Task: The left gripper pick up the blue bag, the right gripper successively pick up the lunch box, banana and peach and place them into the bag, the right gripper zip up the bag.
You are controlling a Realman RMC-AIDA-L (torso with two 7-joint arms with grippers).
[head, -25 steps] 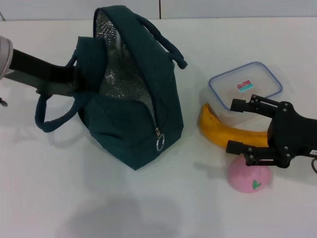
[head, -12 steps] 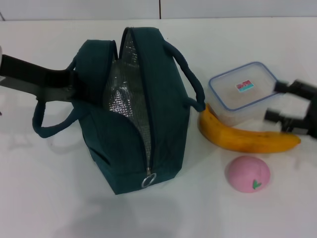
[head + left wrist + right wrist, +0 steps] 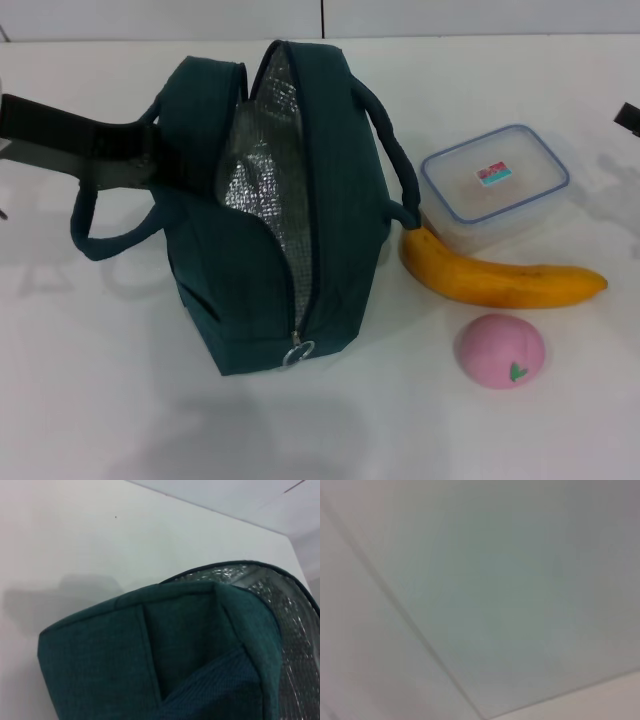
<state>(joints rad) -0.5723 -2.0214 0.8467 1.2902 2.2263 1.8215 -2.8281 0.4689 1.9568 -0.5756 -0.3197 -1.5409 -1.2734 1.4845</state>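
Blue bag (image 3: pixel 270 210) stands on the white bench (image 3: pixel 120 400) at about 9 o'clock from the food, its zip undone and the silver lining (image 3: pixel 265 185) showing through the long opening in the head view. The zip pull ring (image 3: pixel 298 352) hangs at the bag's 6 o'clock end. One carry strap (image 3: pixel 110 225) loops out toward 9 o'clock; the other (image 3: pixel 385 140) arches over the 3 o'clock side.

The left gripper (image 3: pixel 140 160) reaches in from 9 o'clock and meets the bag's upper side panel; its jaws are clamped on the fabric. The left wrist view adds what the head view lacks: a close look at the bag's end panel (image 3: pixel 150 650), with a stitched seam and a sliver of lining (image 3: pixel 295 630) along its rim, but no fingers.

The lunch box (image 3: pixel 495 180), clear with a blue-edged lid and a small label, sits at 3 o'clock from the bag. The banana (image 3: pixel 500 280) lies just beside it at its 6 o'clock edge, one tip near the bag. The peach (image 3: pixel 500 350) rests at 6 o'clock from the banana, apart from it.

Only a dark sliver of the right gripper (image 3: pixel 628 116) shows at the far 3 o'clock edge, jaws unseen; its wrist view shows only blank pale surfaces.
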